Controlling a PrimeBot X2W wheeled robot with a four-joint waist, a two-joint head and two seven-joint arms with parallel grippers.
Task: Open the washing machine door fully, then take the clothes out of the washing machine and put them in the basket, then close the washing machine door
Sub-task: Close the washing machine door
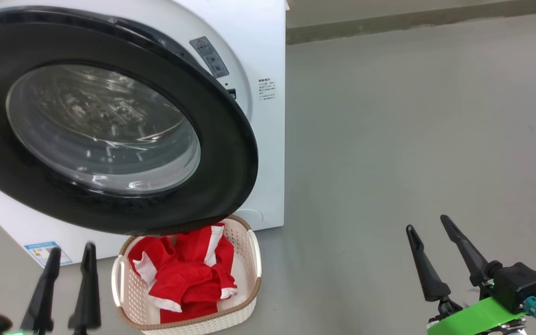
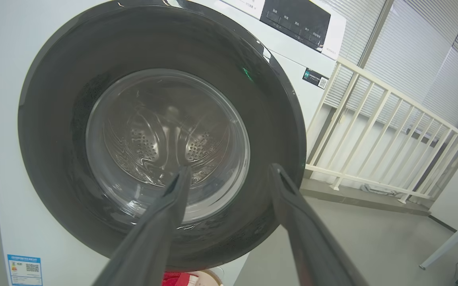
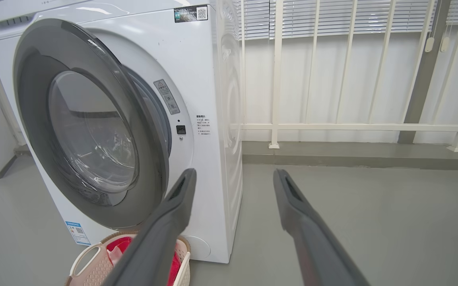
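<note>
The washing machine door (image 1: 105, 125) stands part open, swung a little way out from the white washing machine (image 1: 258, 60); its black rim hangs over the back of the basket (image 1: 244, 302). Red clothes (image 1: 189, 274) with white trim lie piled in the basket. My left gripper (image 1: 70, 251) is open at the lower left, in front of the door and left of the basket, holding nothing. In the left wrist view the door (image 2: 161, 131) fills the space ahead of my left gripper (image 2: 229, 171). My right gripper (image 1: 428, 223) is open over bare floor at the lower right, also empty.
A small blue label (image 1: 47, 251) sits low on the washer front. White railing (image 3: 332, 127) and window blinds run behind the washer on the right. Grey floor (image 1: 412, 139) stretches to the right of the machine. A green tape band (image 1: 477, 316) wraps the right wrist.
</note>
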